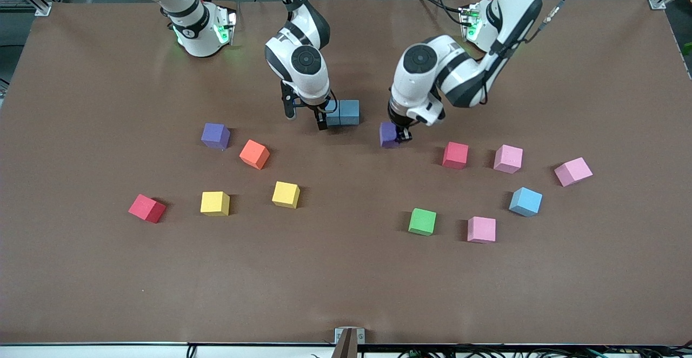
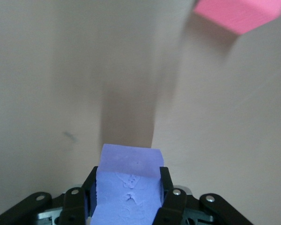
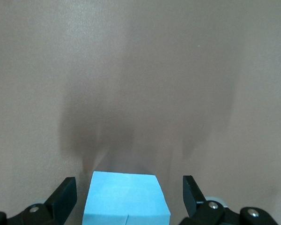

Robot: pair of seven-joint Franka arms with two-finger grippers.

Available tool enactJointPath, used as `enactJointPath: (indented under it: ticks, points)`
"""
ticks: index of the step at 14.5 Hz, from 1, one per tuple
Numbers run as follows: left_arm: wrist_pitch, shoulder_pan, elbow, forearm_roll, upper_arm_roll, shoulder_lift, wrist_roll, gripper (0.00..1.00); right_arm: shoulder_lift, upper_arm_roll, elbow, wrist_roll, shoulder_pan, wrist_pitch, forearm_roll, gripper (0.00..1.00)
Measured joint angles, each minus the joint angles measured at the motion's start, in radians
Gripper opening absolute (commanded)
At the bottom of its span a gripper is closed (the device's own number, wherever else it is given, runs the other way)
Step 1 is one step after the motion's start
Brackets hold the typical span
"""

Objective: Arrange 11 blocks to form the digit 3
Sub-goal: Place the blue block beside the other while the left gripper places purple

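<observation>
Purple block (image 2: 127, 187) is sitting clamped between the left gripper (image 1: 399, 134) fingers (image 2: 171, 197); we're seeing it held low over the brown table (image 1: 346, 282), between the blue pair and the red block (image 1: 455, 155).

Right gripper (image 1: 308, 117) is standing wide, fingers (image 3: 193, 192) spread with gaps either side of a blue block (image 3: 125, 199). We're reading two blue blocks (image 1: 344, 113) there, touching side by side on the table, just under that gripper and about midway between the two arms' ends. Wrist view is showing the seam between them.

Working outward, loose blocks:
- Toward the right arm's end: second purple block (image 1: 215, 135), orange block (image 1: 254, 154) just beside it and nearer the front camera.
- Nearer still: dark red block (image 1: 147, 208), yellow block (image 1: 215, 203), second yellow block (image 1: 286, 194), roughly in a row, apart from each other.
- Toward the left arm's end: red block, pink block (image 1: 508, 158), tilted pink block (image 1: 573, 171), in a row, apart.
- Nearer the camera than those: light blue block (image 1: 525, 201), green block (image 1: 422, 221), third pink block (image 1: 481, 230).

We're seeing no digit shape beyond the blue pair. Left wrist view is catching a red-pink block corner (image 2: 239, 14) ahead of the held cube; we're taking it for the red block.
</observation>
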Motion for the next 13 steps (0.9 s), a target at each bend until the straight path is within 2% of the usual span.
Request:
enactJointPath:
  ticks: [5, 10, 13]
  points:
    - [0.093, -0.010, -0.090, -0.010, -0.033, -0.016, -0.016, 0.05, -0.027, -0.006, 0.018, -0.001, -0.002, -0.058, 0.000, 1.00]
    - [0.135, -0.056, -0.108, -0.019, -0.034, -0.008, -0.034, 0.06, -0.088, -0.010, 0.020, -0.008, -0.018, -0.113, -0.002, 1.00]
    - [0.143, -0.064, -0.108, -0.020, -0.034, 0.006, -0.043, 0.07, -0.128, -0.013, 0.021, -0.105, -0.070, -0.146, -0.017, 1.00]
